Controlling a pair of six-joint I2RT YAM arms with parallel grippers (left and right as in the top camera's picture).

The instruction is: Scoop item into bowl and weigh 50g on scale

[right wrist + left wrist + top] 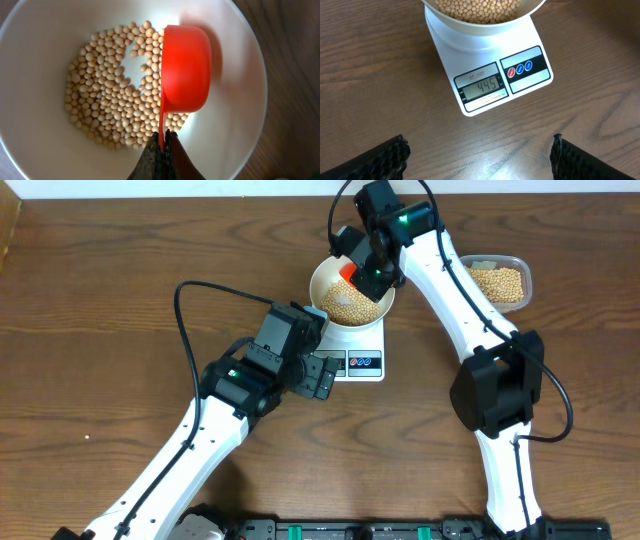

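The right claw, pinching the red scoop above the white bowl, should add soybeans sparingly; the scale reads just short.

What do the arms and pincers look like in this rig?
Both the left arm and right arm have white tubular links, bulky black joint housings with a small green light on each, and thin black cables looping outside. The left pincer has black fingers with a dimpled texture. The right pincer has dark, narrow fingers.
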